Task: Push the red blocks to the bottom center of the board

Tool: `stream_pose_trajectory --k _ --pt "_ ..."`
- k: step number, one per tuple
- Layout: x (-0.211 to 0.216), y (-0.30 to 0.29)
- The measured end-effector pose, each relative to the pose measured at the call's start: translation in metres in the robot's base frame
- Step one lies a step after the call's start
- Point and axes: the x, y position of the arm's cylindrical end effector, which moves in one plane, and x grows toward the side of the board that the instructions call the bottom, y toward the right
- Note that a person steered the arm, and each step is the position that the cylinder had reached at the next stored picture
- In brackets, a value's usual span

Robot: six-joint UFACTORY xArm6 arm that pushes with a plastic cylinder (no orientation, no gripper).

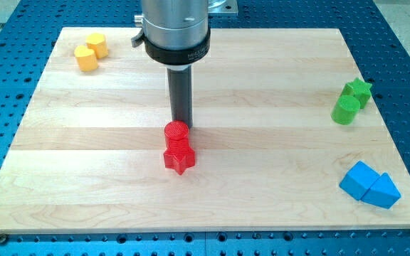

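Near the middle of the pale wooden board, our tip stands just behind the red cylinder block, on the side toward the view's top, touching it or very nearly so; the rod carries nothing and has no jaws to open, it can only shove. That red cylinder sits against the red star-shaped block, which lies just below it toward the view's bottom, so the two form a short column pointing at the bottom edge. We judge the pair roughly centred left to right but still short of the bottom center. The risk from here is the stack buckling: if our tip presses off the cylinder's centre line, the round block could roll aside around the rod, or the star could pivot and slip out to one side, splitting the pair. Pushing too far could also send the star over the board's bottom edge. The yellow blocks, green blocks and blue blocks lie well apart from this path.
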Motion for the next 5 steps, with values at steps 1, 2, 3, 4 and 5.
stream_pose_trajectory --k 1,2,3,4,5 --pt "0.0 -0.018" --pt "0.007 -0.019" --pt "0.022 -0.019" --pt "0.05 -0.019" --pt "0.062 -0.013"
